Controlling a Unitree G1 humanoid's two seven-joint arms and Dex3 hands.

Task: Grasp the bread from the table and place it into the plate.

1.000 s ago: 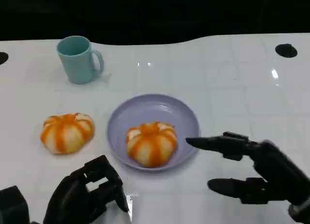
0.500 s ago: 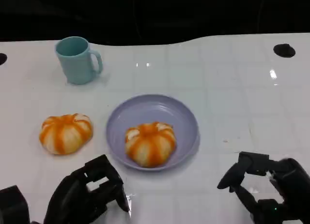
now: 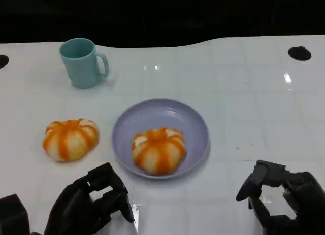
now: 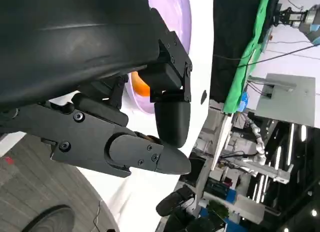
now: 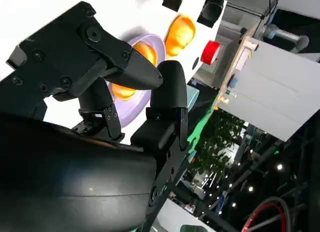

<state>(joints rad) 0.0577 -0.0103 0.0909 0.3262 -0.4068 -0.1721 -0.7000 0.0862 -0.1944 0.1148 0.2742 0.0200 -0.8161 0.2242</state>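
While one orange-striped bread (image 3: 158,150) sits inside the lavender plate (image 3: 195,124) at the middle of the white tabletop (image 3: 244,93), a second bread (image 3: 70,138) lies on the bare surface at the plate's 9 o'clock, just apart from its rim. A teal mug (image 3: 81,62) stands upright toward 11 o'clock. The left robot hand (image 3: 94,202) rests at 7 o'clock with fingers curled in on nothing. The right robot hand (image 3: 284,197), at 4 o'clock, likewise has its fingers bent inward, holding nothing.
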